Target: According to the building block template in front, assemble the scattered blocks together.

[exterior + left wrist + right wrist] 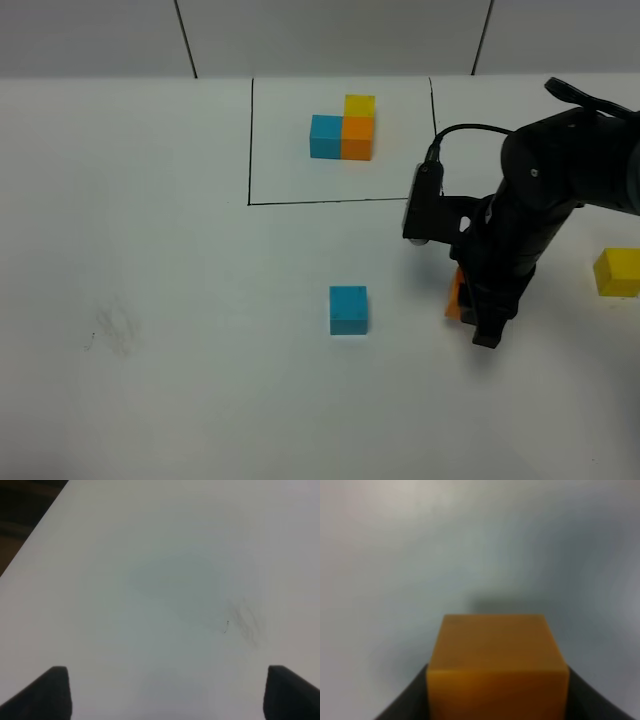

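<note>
On the white worktop (150, 250), the building block template (345, 128) sits toward the far side inside a thin black outline (249, 140). It is an L of three touching cubes: sky-blue on the left, orange beside it, and yellow against the orange one's far face. The right end effector (470, 315) is out in front of the outline's right-hand corner, pinching the loose orange cube (456, 296) between its dark fingers. The right wrist view shows those fingers pressed against two opposite sides of the cube, which fills the lower middle of that view and casts a soft shadow on the surface beyond it. Whether the cube touches the worktop cannot be told. The loose blue cube (348, 309) rests flat to the left of the held cube, apart from it, in front of the outline. The loose yellow cube (617, 271) lies well off to the right, at the edge of the high view. The left end effector (170, 695) appears only in its own wrist view, its fingers spread wide with nothing between them, over bare worktop near a faint grey smudge (247, 620).
</note>
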### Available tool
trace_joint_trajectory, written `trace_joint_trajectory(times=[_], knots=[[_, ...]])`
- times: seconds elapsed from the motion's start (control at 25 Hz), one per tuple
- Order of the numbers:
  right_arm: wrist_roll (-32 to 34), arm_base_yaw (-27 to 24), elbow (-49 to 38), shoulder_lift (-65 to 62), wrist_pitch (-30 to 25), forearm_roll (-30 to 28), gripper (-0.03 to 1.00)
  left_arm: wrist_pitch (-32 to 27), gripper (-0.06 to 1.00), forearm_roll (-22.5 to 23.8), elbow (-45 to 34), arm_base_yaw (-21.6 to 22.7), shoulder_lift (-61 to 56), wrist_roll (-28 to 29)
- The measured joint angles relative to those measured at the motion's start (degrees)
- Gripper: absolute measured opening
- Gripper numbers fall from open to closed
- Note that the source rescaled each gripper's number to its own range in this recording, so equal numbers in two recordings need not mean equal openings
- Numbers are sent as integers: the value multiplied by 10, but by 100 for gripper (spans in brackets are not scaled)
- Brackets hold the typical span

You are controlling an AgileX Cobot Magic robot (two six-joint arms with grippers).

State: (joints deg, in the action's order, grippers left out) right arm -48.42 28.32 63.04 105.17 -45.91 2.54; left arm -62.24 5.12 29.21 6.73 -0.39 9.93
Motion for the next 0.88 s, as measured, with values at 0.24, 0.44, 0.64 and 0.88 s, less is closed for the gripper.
trace_joint_trajectory(times=[0.24, 0.44, 0.64, 0.88], knots=[[-24, 27, 57, 58, -11, -15, 2, 0, 75, 0, 0, 0, 0, 0], [-39, 49, 101, 92, -28, -15, 2, 0, 75, 0, 0, 0, 0, 0], [-42, 65, 112, 100, -33, -16, 2, 0, 75, -1, 0, 0, 0, 0], [-42, 84, 113, 101, -31, -14, 2, 0, 75, -1, 0, 0, 0, 0]])
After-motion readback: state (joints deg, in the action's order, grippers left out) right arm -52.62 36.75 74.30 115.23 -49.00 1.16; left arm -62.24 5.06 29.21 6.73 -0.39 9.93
